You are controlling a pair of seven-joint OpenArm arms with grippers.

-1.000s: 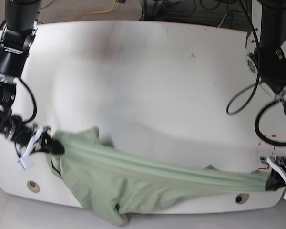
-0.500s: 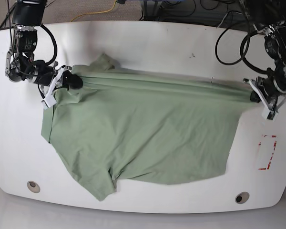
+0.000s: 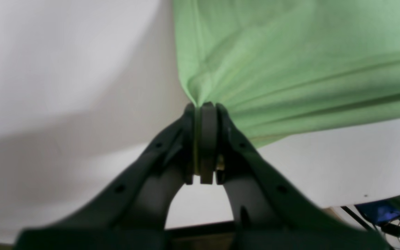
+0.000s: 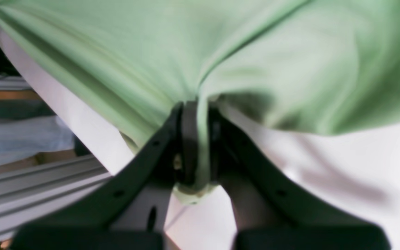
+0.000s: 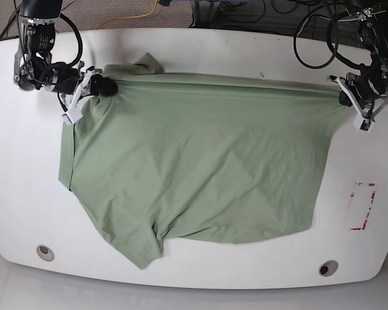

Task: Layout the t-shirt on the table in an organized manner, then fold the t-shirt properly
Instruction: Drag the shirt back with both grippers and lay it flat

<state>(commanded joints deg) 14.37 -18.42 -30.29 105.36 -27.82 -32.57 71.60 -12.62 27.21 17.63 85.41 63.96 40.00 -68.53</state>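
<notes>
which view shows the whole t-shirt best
The base view: the t-shirt lies spread on the table, outline visible. The wrist views show only blurred green fabric pinched in the left gripper and right gripper.

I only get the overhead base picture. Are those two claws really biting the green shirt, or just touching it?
Observer: Biting. The left wrist camera shows the left gripper shut on a bunched corner of the shirt.
Visitor: And the other one?
Observer: Same. In the right wrist camera, cloth runs down between the right gripper's pads and pokes out below them.
Visitor: Is the cloth slack near the claws?
Observer: No, creases fan out tight from each pinch.
</notes>
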